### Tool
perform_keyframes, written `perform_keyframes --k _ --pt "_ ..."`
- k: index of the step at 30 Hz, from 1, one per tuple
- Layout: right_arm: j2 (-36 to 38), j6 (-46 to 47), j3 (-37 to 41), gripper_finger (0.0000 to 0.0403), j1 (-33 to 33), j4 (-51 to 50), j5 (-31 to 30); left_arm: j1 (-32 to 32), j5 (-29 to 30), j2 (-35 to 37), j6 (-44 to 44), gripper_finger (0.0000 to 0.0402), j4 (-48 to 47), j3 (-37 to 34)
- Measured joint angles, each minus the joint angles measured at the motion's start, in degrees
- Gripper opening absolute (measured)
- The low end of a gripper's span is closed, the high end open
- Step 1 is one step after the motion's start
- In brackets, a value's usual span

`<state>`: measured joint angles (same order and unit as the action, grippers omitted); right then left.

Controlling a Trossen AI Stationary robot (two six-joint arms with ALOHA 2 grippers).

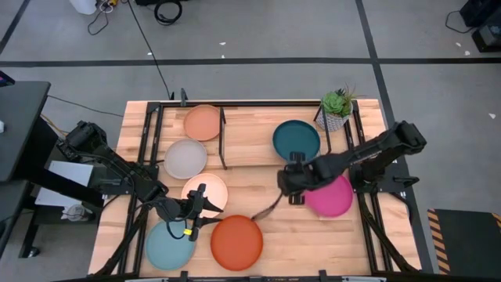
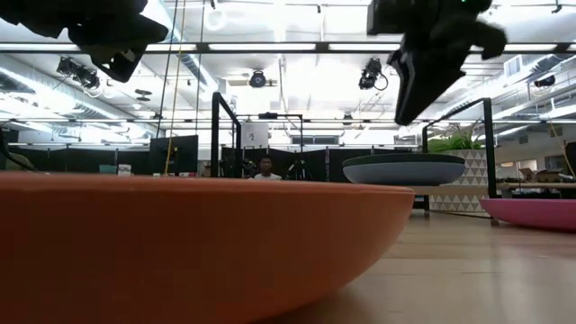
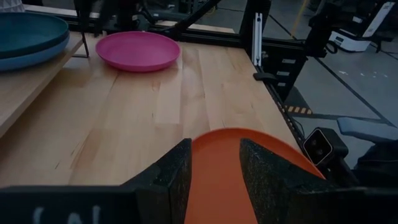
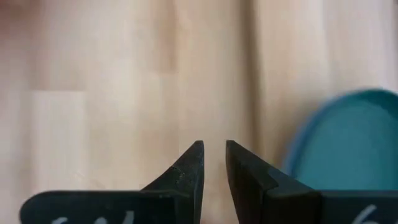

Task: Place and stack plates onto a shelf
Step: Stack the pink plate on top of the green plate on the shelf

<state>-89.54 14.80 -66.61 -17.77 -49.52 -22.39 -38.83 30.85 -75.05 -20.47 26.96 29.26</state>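
My left gripper point(image 1: 197, 206) point(image 3: 215, 142) hangs open, with a narrow gap, over the near left part of the table. It sits between the cream plate point(image 1: 205, 192) and the orange plate point(image 1: 236, 242) point(image 3: 249, 162), above the orange plate's rim, touching neither. My right gripper point(image 1: 291, 185) point(image 4: 213, 144) points down at bare wood just left of the magenta plate point(image 1: 329, 197) point(image 3: 137, 50), fingers a narrow gap apart, holding nothing. The dark teal plate point(image 1: 297, 139) point(image 2: 417, 168) lies on a bright blue plate point(image 3: 34, 55) on the shelf point(image 3: 25, 87). The peach point(image 1: 203, 122), grey point(image 1: 185, 159) and light aqua point(image 1: 169, 245) plates rest flat on the table.
A potted plant point(image 1: 337, 110) stands at the far right corner beside the shelf. Black frame rails point(image 1: 149, 141) run along the table's left and right sides. Bare wood lies between the orange and magenta plates point(image 1: 282, 227). A person shows far off in the room point(image 2: 265, 167).
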Motion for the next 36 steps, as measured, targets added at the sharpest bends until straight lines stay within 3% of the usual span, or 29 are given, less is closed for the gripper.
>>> perform_keyframes --k 4,14,23,36 --pt "-1.2 5.9 0.0 0.0074 -4.9 0.8 0.4 0.0 0.0 0.0 0.0 0.0141 0.1 0.0" --pt "-10.4 21.6 0.0 0.0074 -12.6 -0.7 11.8 0.1 0.0 0.0 0.1 0.0141 0.2 0.0" --pt "-15.7 37.1 -3.7 0.0078 -15.7 -15.2 10.2 0.2 0.0 0.0 0.2 0.0141 0.2 0.0" --pt "-15.7 44.9 0.1 0.0125 -17.1 -15.9 14.7 0.2 0.0 0.0 0.8 0.0141 -0.3 0.0"
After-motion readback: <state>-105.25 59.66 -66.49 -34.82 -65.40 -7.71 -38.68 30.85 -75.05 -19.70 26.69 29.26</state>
